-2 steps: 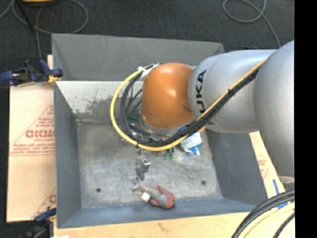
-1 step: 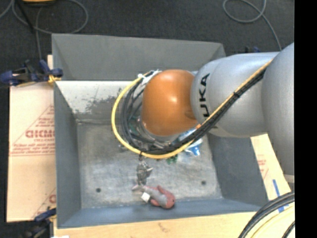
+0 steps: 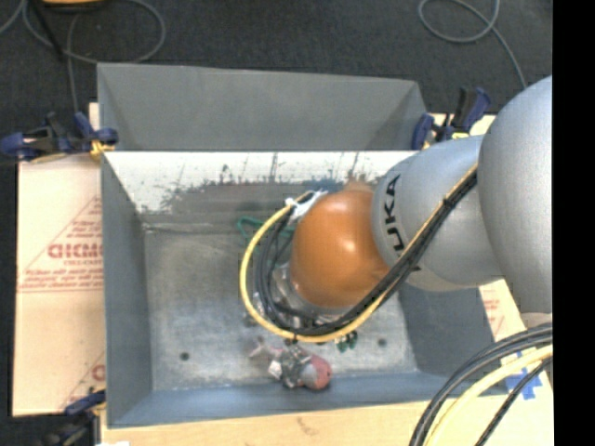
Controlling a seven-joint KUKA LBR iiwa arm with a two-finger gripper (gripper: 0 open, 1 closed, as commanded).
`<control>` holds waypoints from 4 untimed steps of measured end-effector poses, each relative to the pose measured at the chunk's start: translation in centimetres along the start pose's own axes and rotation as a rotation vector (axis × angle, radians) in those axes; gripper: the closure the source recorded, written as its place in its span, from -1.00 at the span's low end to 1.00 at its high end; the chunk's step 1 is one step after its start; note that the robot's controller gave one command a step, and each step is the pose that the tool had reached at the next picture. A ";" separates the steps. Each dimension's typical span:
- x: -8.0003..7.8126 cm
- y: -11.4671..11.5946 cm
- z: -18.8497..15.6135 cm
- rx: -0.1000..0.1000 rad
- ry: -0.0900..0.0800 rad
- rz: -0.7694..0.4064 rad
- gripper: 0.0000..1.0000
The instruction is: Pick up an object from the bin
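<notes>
Your arm leans in from the right with its orange wrist cover over the near-middle of the grey metal bin. My guess is that's to aim the pincer straight down at the clump by the front wall: a reddish rounded thing touching a small grey piece, green scrap nearby. The cover blocks my view, so I can't tell if the pincer's open or holding anything; the bin floor is scuffed bare metal, with dark carpet and loose cables beyond.

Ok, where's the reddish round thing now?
Low in the camera view, the reddish round thing lies by the bin's near wall, below the orange wrist cover, lower-left of a green scrap.
</notes>
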State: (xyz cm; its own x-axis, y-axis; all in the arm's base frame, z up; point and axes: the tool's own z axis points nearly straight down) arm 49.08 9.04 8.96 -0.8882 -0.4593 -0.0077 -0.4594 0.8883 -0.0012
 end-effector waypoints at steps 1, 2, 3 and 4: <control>-1.8 1.4 1.7 0.000 0.002 -0.287 1.00; -1.8 1.4 1.7 0.000 0.003 -0.286 -1.00; -1.8 1.4 1.7 0.000 0.003 -0.285 -1.00; -0.6 -1.4 -1.2 -0.004 0.007 -0.354 -1.00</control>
State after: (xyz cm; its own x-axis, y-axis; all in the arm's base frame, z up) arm 50.26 8.07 10.16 -0.6736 -0.7391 -0.0004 -0.7391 0.6736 0.0010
